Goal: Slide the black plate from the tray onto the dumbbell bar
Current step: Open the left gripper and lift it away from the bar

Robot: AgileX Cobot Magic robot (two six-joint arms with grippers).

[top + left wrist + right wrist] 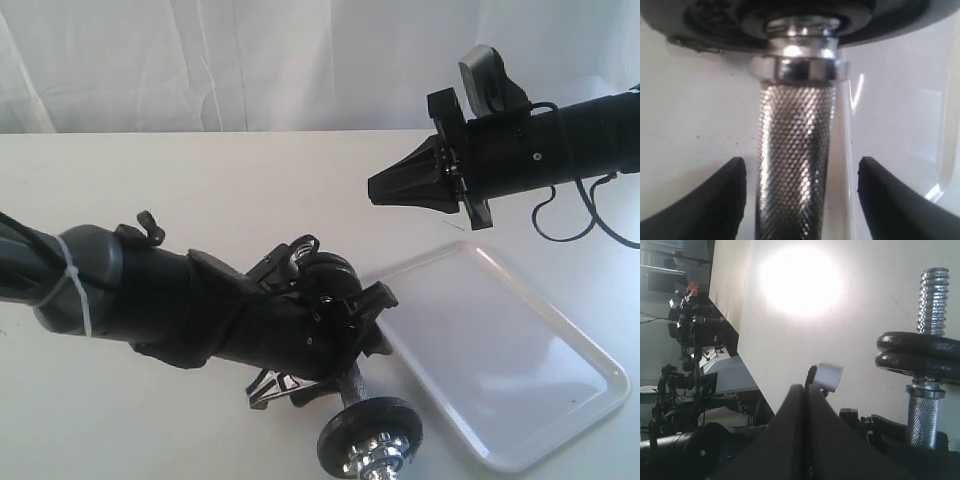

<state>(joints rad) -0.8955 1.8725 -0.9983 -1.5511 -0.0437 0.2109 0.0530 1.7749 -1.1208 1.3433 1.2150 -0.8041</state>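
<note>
The dumbbell bar (pixel 352 385) lies on the table just left of the tray (pixel 560 400); its knurled chrome middle (pixel 795 165) runs between the fingers of my left gripper (pixel 801 167). A gap shows on each side, so that gripper is open around the bar. A silver nut (pixel 797 67) sits under a black plate (pixel 715 20) at one end. Two stacked black plates (pixel 920 352) sit below a threaded end (pixel 932 300). My right gripper (pixel 385 190) hangs shut and empty above the tray's far corner. No plate shows in the tray.
The left arm (pixel 200 310) stretches across the table's lower left and covers the bar's middle. White curtains (pixel 250 60) hang behind the table. The tray's near corner comes close to the picture's bottom edge.
</note>
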